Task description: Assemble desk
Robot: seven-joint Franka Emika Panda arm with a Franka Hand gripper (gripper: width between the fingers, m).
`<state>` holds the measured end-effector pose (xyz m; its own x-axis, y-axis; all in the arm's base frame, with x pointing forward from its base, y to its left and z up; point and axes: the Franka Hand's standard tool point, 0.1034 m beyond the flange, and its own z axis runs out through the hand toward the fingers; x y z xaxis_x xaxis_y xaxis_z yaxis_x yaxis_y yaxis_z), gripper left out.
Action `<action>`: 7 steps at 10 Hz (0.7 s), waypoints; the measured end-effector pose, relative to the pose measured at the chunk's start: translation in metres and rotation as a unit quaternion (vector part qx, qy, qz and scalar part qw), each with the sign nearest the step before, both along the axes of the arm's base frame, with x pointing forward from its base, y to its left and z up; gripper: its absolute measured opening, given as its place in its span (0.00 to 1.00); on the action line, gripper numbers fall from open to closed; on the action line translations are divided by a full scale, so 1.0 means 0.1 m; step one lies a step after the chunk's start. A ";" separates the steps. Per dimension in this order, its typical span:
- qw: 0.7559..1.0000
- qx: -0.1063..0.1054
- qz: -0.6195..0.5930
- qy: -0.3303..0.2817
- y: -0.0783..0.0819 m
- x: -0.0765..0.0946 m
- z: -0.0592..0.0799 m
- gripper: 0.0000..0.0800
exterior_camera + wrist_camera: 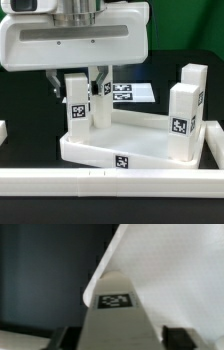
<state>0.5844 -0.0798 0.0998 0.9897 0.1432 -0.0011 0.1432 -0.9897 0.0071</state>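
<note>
The white tray-like tabletop lies on the black table. A white square leg with a tag stands upright at its corner on the exterior view's left. My gripper reaches down over this leg with a finger on each side of its upper part, closing on it. In the wrist view the leg runs up between the dark fingers, and the gripper does not hold it yet. Two more legs stand at the tabletop's right side, one near and one farther back.
The marker board lies flat behind the tabletop. A long white border rail runs along the front, another rail stands on the exterior view's right, and a short piece of rail shows at the left edge.
</note>
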 end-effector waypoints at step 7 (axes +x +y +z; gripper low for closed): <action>0.990 0.006 -0.141 0.005 -0.02 -0.02 0.00 0.36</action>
<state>0.5822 -0.0819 0.0996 0.9903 -0.1388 -0.0110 -0.1389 -0.9903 -0.0046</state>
